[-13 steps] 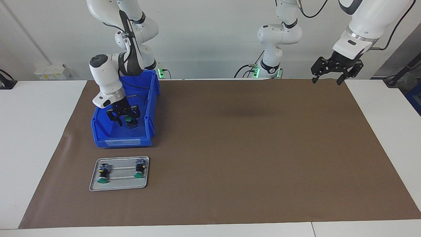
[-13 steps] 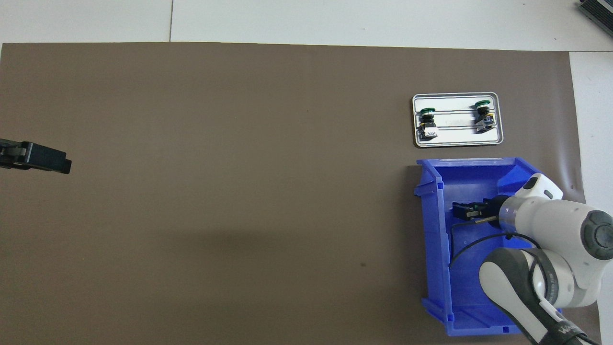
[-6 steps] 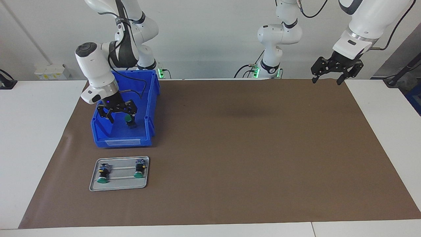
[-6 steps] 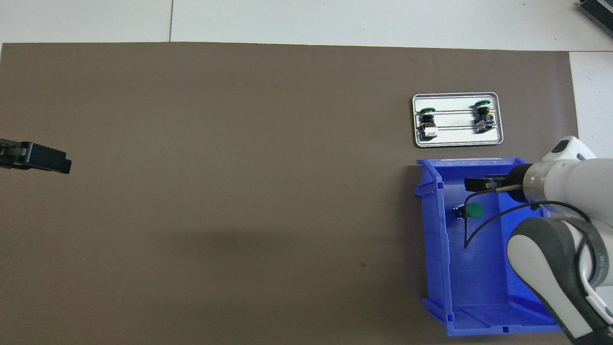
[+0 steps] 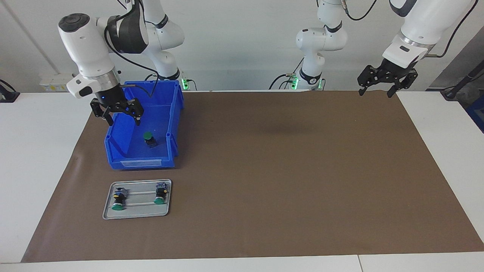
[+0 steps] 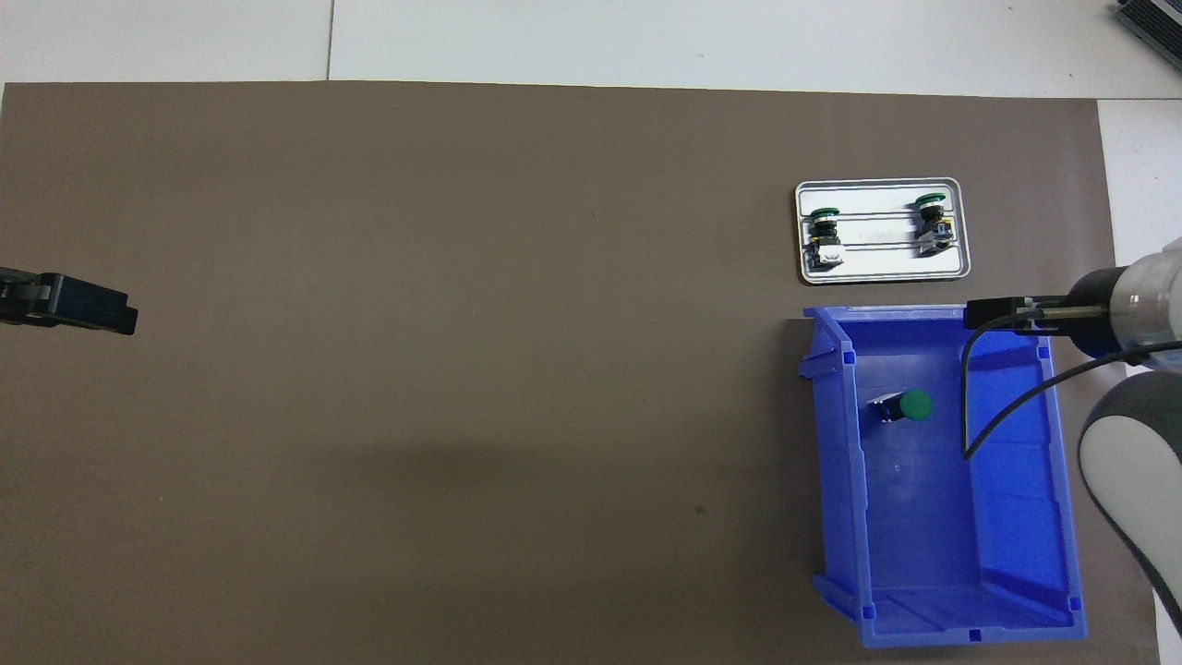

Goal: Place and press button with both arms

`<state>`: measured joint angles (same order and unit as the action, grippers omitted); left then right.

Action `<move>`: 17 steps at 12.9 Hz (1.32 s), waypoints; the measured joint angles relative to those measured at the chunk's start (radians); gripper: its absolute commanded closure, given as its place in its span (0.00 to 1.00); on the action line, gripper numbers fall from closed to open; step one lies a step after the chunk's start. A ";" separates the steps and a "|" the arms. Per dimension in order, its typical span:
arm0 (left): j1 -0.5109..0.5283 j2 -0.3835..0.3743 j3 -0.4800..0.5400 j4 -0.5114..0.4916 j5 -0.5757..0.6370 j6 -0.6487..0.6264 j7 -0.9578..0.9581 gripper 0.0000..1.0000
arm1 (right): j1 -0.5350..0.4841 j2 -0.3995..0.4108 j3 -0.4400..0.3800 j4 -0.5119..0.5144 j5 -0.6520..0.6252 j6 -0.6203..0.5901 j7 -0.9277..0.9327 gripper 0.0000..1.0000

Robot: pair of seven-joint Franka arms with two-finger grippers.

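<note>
A green-capped button (image 5: 148, 137) (image 6: 912, 405) stands cap up on the floor of the blue bin (image 5: 128, 160) (image 6: 836, 480), with nothing touching it. My right gripper (image 5: 124, 120) (image 6: 990, 314) hangs open and empty above the bin's rim toward the right arm's end of the table, clear of the button. My left gripper (image 5: 375, 93) (image 6: 102, 311) waits open and empty, raised over the mat's edge at the left arm's end.
A small metal tray (image 5: 137, 212) (image 6: 882, 270) lies on the brown mat (image 5: 287, 170), farther from the robots than the bin. Two more green-capped buttons (image 5: 118, 200) (image 5: 160, 196) lie on their sides on it.
My right gripper opened around the button in the bin, let it go, then rose and swung toward the right arm's end. The button stays in the bin. The left arm has not moved.
</note>
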<state>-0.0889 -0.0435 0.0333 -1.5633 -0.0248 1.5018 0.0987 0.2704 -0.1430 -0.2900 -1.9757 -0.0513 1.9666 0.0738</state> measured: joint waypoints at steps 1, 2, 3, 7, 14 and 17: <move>0.000 0.000 0.000 0.000 0.000 0.000 0.000 0.00 | -0.064 0.014 0.056 0.046 0.000 -0.048 0.012 0.00; 0.000 0.000 0.000 0.000 0.000 0.000 0.000 0.00 | -0.123 0.032 0.109 0.097 0.000 -0.097 0.016 0.00; 0.000 0.000 0.000 0.000 0.000 0.000 0.000 0.00 | -0.180 0.054 0.158 0.160 0.000 -0.156 0.018 0.00; 0.000 0.000 0.000 0.000 0.000 0.000 0.000 0.00 | -0.285 0.134 0.247 0.384 0.009 -0.338 0.021 0.00; 0.000 0.000 0.000 0.000 0.000 0.000 0.000 0.00 | -0.241 0.133 0.228 0.396 0.019 -0.378 0.090 0.00; 0.000 0.000 0.000 0.000 0.000 0.000 0.000 0.00 | -0.239 0.130 0.228 0.427 0.046 -0.465 0.074 0.00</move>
<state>-0.0889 -0.0435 0.0333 -1.5633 -0.0248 1.5018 0.0987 0.0310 -0.0125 -0.0625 -1.5488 -0.0051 1.5015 0.1483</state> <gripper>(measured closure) 0.000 0.000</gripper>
